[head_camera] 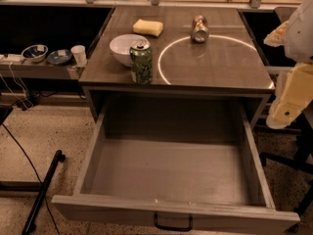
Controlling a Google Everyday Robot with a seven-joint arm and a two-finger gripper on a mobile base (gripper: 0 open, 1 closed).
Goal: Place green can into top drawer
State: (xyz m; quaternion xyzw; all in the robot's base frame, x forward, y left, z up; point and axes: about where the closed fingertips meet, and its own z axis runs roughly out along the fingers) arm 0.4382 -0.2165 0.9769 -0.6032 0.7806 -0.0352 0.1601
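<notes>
Reach step, grasp not begun; green can [141,62] upright at tabletop [215,70] front edge, centre-left, just before white bowl [122,48]; top drawer [166,214] open, lower frame; gripper [292,94] at right edge, well apart, fully open; next: cross left, clasp can sides.

The top drawer [176,180] lies open from above; a white bowl [122,47] sits just behind the green can [141,62], whose front and right are free; gripper [289,94] beside the table's [220,67] right edge

Under warm, dim light, a speckled floor [58,126] fills the lower left, crossed by a black cable [19,148]. A shelf [29,66] at left holds bowls [34,52] and a cup [78,54]. The gripper [292,94] hangs at the right edge.
</notes>
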